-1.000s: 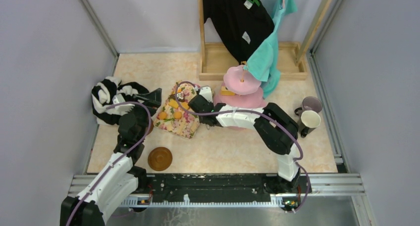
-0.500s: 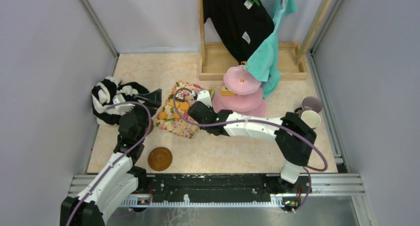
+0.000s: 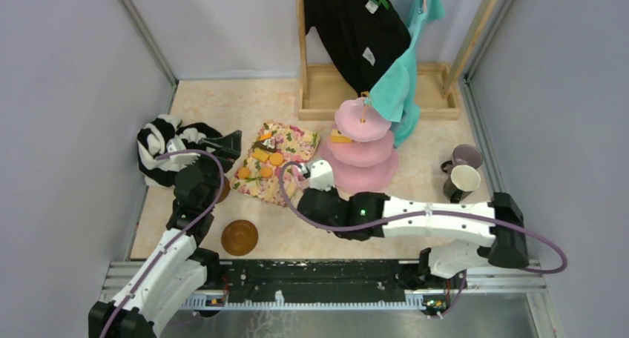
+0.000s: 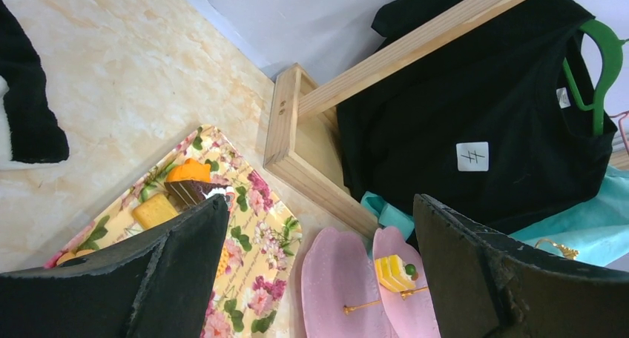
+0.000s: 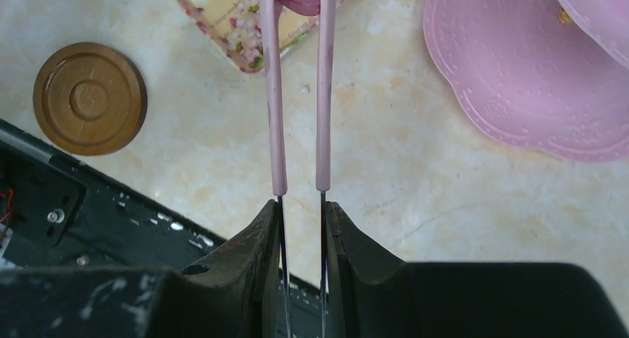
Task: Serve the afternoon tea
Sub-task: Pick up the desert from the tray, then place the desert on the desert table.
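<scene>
Pink three-tier cake stand (image 3: 371, 176) sits on the surface (image 3: 222, 108) holding one yellow toy pastry (image 3: 340, 136). Other small pastries (image 3: 259, 164) lie on the floral-print cloth (image 3: 295, 141). Cream mug (image 3: 463, 181) and lilac mug (image 3: 466, 156) stand well apart from the round brown saucer (image 3: 239, 236). Right tool (image 5: 303, 204) clamps pink tongs (image 5: 274, 116), tips hard to make out; left tool (image 4: 319, 201) gapes empty.

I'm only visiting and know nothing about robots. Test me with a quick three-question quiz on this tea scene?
1. True or false: the right hand holds pink tongs.
2. Which hand is wide open?
3. Most pastries lie on: a) the saucer, b) the floral cloth, c) the stand's bottom tier.
Key: 1 true. 2 the left hand. 3 b.
</scene>
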`<action>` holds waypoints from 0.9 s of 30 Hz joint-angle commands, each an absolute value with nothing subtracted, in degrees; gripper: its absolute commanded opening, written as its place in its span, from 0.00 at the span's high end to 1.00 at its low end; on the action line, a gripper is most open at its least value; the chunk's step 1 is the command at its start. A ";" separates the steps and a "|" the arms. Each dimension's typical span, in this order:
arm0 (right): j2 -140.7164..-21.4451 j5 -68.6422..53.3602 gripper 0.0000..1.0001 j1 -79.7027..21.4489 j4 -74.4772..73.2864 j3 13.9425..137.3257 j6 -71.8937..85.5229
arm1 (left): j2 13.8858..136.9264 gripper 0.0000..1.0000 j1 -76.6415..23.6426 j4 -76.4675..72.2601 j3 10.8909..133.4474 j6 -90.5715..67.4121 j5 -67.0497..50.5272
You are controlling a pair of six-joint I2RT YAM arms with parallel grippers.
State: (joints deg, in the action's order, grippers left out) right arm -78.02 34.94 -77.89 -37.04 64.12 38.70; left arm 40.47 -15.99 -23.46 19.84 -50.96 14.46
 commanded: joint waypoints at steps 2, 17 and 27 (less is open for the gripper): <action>-68.78 40.62 1.00 -81.97 -50.61 63.50 50.26 | 39.42 0.01 -16.08 -21.68 22.50 -49.94 13.00; -58.66 45.45 1.00 -83.76 -74.62 64.41 71.22 | 41.78 0.01 -16.08 -24.00 22.58 -51.41 10.85; -52.37 43.86 1.00 -77.31 -77.14 62.32 71.16 | 44.15 0.01 -16.04 -26.60 23.31 -52.77 8.57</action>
